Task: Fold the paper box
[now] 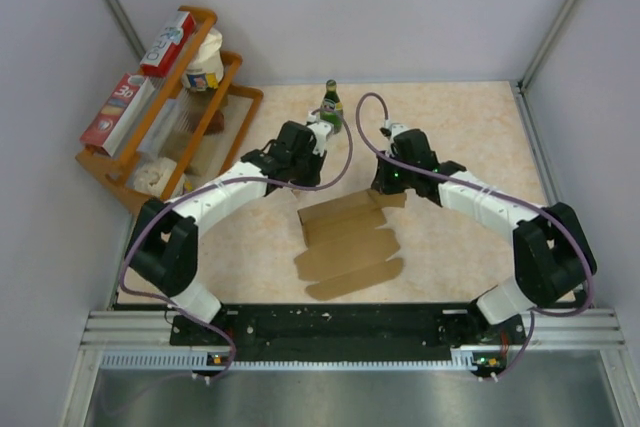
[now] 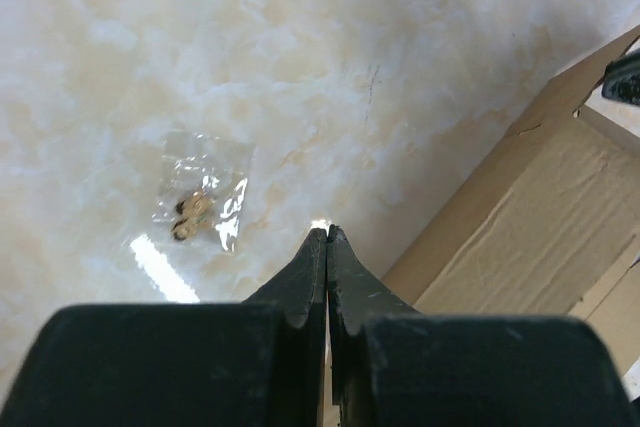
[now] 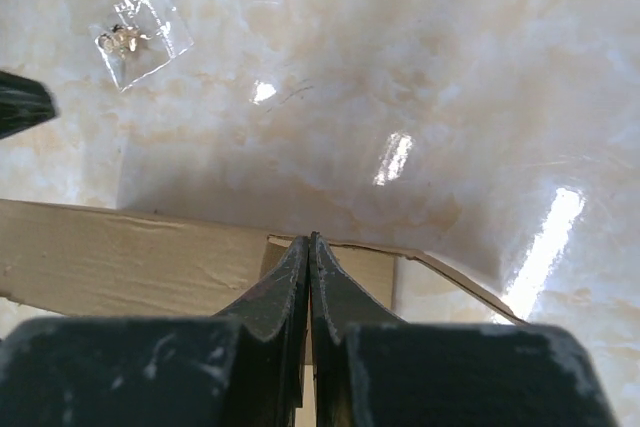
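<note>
The paper box (image 1: 348, 239) is a partly folded brown die-cut sheet with notched flaps, lying mid-table. Its far panel runs along the right of the left wrist view (image 2: 540, 237) and across the lower part of the right wrist view (image 3: 130, 257). My left gripper (image 2: 327, 232) is shut and empty, over bare marble just beyond the sheet's far edge, near its far-left corner (image 1: 298, 177). My right gripper (image 3: 310, 239) is shut with its tips at the far edge of the sheet's far-right flap (image 1: 386, 187). Whether they touch the cardboard I cannot tell.
A small clear plastic bag (image 2: 200, 202) with tiny parts lies on the marble beyond the sheet (image 3: 140, 32). A green bottle (image 1: 331, 107) stands between the two wrists at the back. A wooden rack (image 1: 240, 97) holding red-and-white boxes fills the far left.
</note>
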Motion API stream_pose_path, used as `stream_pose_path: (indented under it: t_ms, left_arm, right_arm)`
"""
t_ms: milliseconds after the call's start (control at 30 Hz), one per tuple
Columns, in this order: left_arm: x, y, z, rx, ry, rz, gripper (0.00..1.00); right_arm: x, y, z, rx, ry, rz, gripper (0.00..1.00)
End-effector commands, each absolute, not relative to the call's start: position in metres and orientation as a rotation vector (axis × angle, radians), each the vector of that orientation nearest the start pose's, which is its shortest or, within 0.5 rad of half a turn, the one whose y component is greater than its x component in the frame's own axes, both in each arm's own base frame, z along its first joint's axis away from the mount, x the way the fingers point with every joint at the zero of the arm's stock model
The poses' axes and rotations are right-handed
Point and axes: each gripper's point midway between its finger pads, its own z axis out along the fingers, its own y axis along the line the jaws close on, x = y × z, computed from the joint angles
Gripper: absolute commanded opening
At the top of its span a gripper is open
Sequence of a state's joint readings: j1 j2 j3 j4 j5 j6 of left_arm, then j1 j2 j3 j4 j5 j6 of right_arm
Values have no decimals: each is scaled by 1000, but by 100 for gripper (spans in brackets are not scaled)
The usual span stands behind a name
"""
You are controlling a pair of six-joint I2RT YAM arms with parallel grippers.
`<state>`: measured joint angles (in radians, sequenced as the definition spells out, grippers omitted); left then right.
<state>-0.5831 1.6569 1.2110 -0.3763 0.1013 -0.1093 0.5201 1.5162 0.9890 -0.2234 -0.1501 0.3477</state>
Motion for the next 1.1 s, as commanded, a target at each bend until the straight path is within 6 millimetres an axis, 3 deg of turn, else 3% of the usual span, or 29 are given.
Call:
stream_pose_path:
  t_ms: [0, 133, 233, 567, 867, 1067]
  left_arm:
    - [347, -240, 166, 510, 2191, -427, 0]
    - [332, -256, 202, 553, 2055, -583, 0]
    - [325, -266, 211, 587, 2020, -642, 0]
    - [301, -297, 190, 688, 2061, -706, 0]
    - [286, -293, 159, 718, 2124, -684, 0]
    - [281, -288, 144, 719, 2155, -672, 0]
  right_arm:
    - [331, 211, 127, -216, 2302, 507, 0]
    - [315, 203, 117, -193, 2318, 511, 0]
    - [306, 197, 106, -182, 2340, 499, 0]
    - [298, 187, 87, -126, 2376, 456, 0]
    - [301, 167, 66, -14, 2421, 384, 0]
    - [300, 166, 52, -26, 2456, 369, 0]
